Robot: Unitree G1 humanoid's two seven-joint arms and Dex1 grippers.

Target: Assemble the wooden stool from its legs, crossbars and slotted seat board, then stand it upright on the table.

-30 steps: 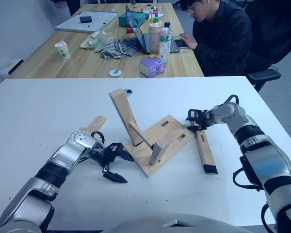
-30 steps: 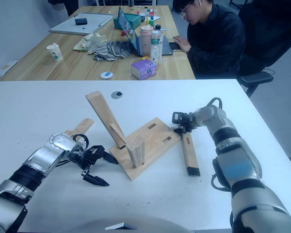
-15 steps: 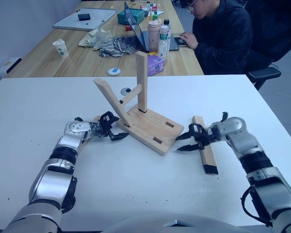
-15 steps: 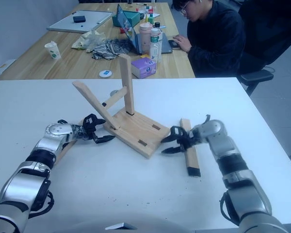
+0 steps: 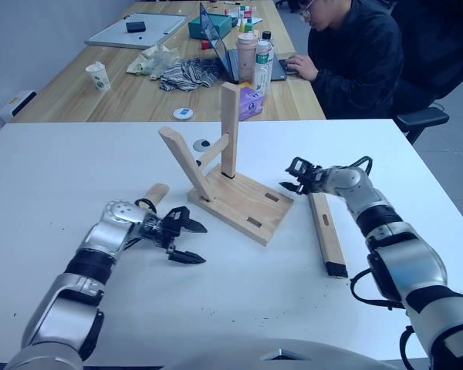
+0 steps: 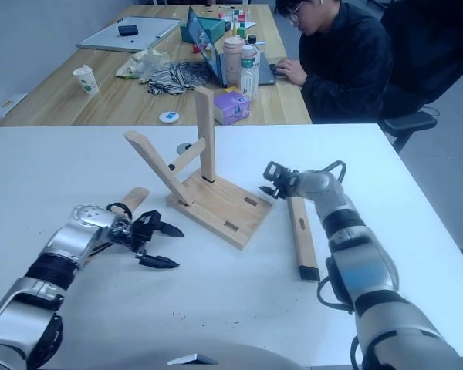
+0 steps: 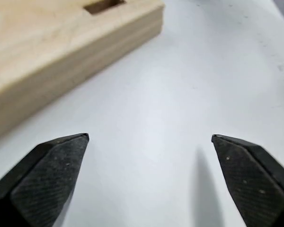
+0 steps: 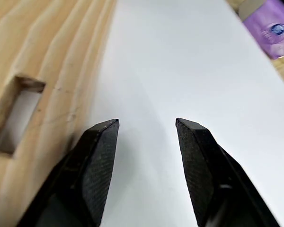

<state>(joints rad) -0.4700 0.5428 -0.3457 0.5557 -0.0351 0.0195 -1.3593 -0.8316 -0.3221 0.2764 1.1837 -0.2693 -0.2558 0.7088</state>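
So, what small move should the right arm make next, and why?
Probably push the seat board's right corner with the right tool to turn the board square. The tool is open close to that corner, the board lies askew on the table, and the seat board shows two empty slots on that side.

We see the slotted seat board [image 6: 230,210] flat on the white worktop [image 6: 239,308], an upright leg [image 6: 207,135] and a tilted leg [image 6: 154,164] standing in it. Our left pincer [image 6: 168,247] gapes near the board, not touching it. Our right pincer [image 6: 270,183] hovers by its far corner, a loose leg [image 6: 301,231] just beside.
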